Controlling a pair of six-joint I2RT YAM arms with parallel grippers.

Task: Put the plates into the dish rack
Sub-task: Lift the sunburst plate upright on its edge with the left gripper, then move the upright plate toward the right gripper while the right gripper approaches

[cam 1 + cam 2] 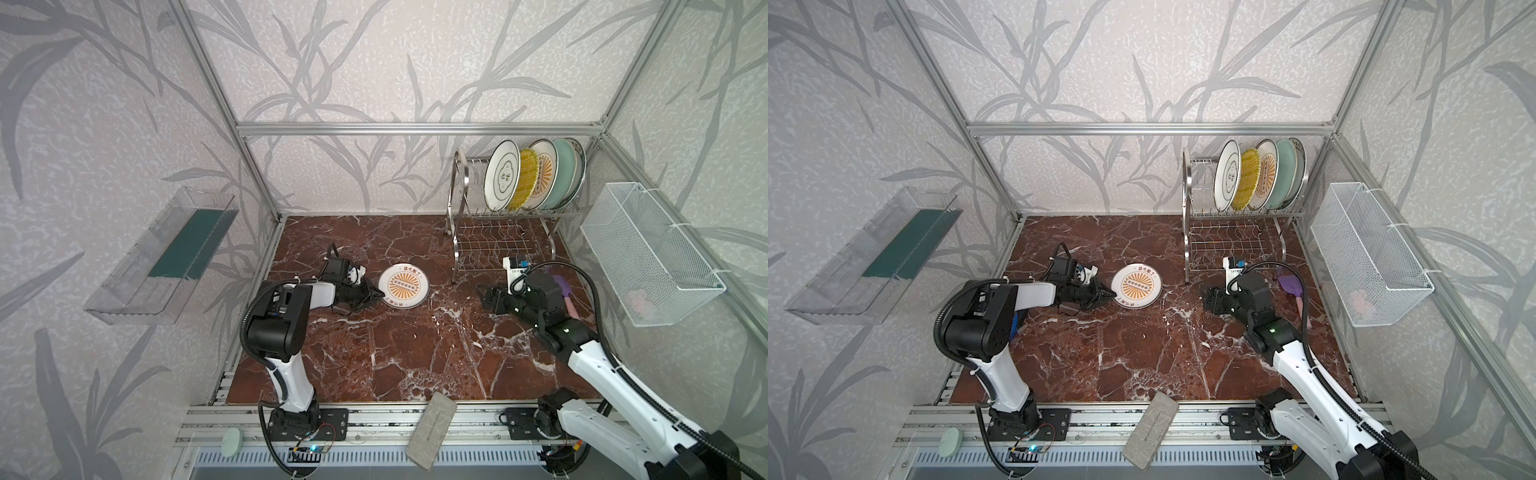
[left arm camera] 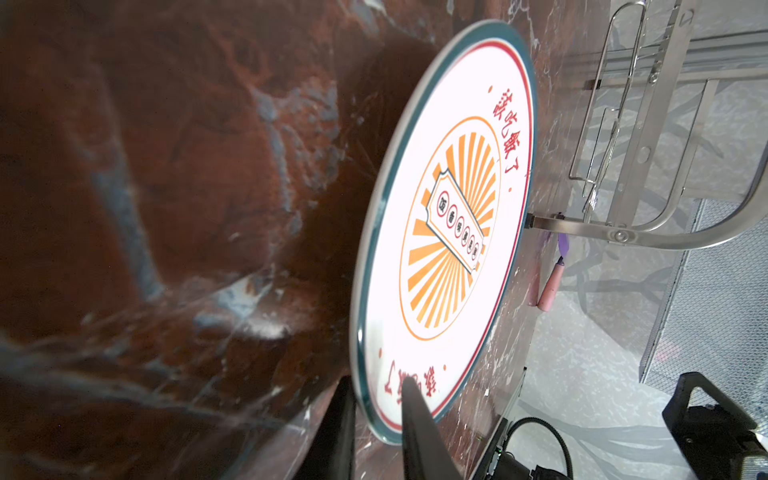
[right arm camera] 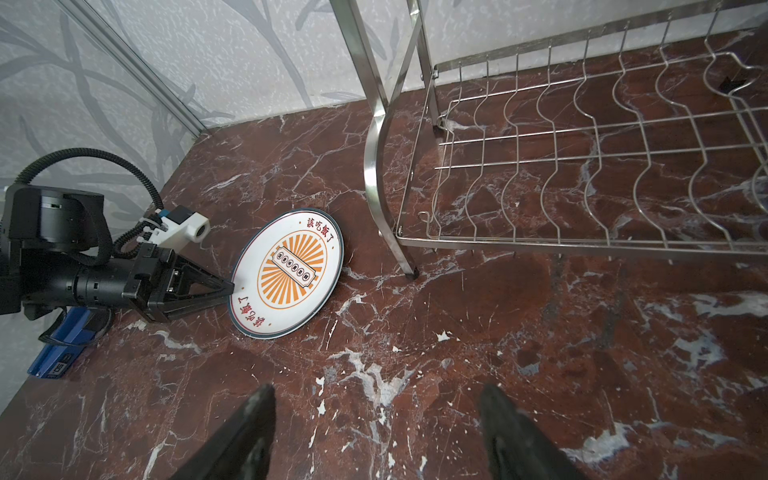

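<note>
This is a robot test cell dressed as a kitchen corner. Leaf-print wallpaper panels hang in a bare aluminium frame around a red marble-look tabletop. Two robot arms are bolted to a rail along the near edge, and a steel dish rack holding plates stands far right.

Table: glossy red-brown marble look, white veins. Rack: bright polished steel wire and strip. Plate: smooth glazed ceramic, glossy. Basket: white-coated metal mesh, matt. Tray: clear plastic.
</note>
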